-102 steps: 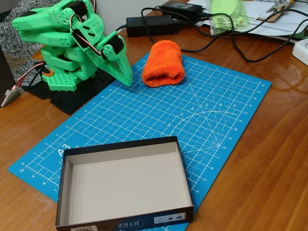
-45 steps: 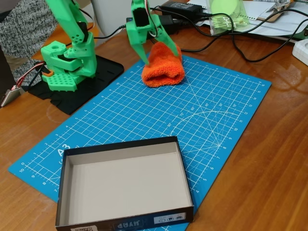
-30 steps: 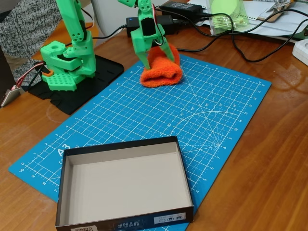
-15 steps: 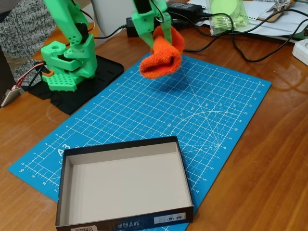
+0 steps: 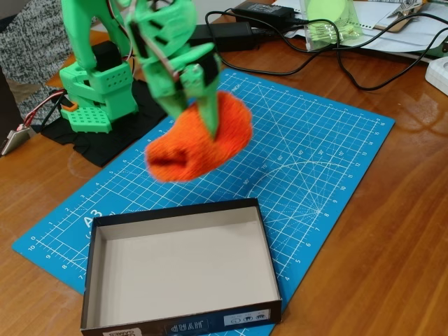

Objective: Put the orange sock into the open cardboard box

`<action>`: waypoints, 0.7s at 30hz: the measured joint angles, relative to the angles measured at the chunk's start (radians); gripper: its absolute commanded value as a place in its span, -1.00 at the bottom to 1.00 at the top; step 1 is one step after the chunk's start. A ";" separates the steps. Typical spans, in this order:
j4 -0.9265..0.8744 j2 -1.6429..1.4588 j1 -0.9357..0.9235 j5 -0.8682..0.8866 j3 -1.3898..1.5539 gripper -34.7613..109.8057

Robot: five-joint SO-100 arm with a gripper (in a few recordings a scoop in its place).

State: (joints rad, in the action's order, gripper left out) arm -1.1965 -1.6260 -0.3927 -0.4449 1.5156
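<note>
Orange terry cloth is what your end effector [image 5: 199,112] is clenched on: the orange sock [image 5: 199,143] hangs in the air in the fixed view, pinched at its upper right part between the green fingers [image 5: 210,115], with its lower left end drooping and slightly blurred. You can see the sock clear of the blue cutting mat [image 5: 308,161] beneath it, above the mat's middle, and just beyond the far wall of the open cardboard box [image 5: 94,280]. The sock is not in the box; the box's grey-beige floor holds nothing.

The box sits at the near edge of the scene, partly on the mat's near edge, its black near wall carrying a white label and lettering. Your green arm [image 5: 164,49] reaches down and to the right from its base [image 5: 98,98], which stands on a black plate [image 5: 115,136] at the far left of the wooden tabletop [image 5: 392,252].

At the far side you have a black power brick [image 5: 224,35] with black cables [image 5: 350,70] looping across the wood, a translucent green object [image 5: 329,21] and some papers [image 5: 399,31]. A grey patterned fabric [image 5: 31,49] shows at the far left edge
</note>
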 measured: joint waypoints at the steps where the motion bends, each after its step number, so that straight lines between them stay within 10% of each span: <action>1: 0.000 0.034 -0.029 -0.009 -0.044 -0.51; 21: -0.071 0.482 -0.278 0.225 -0.583 -0.53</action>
State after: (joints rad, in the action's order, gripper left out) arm -1.2671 -1.1443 -0.6703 -0.2194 0.9327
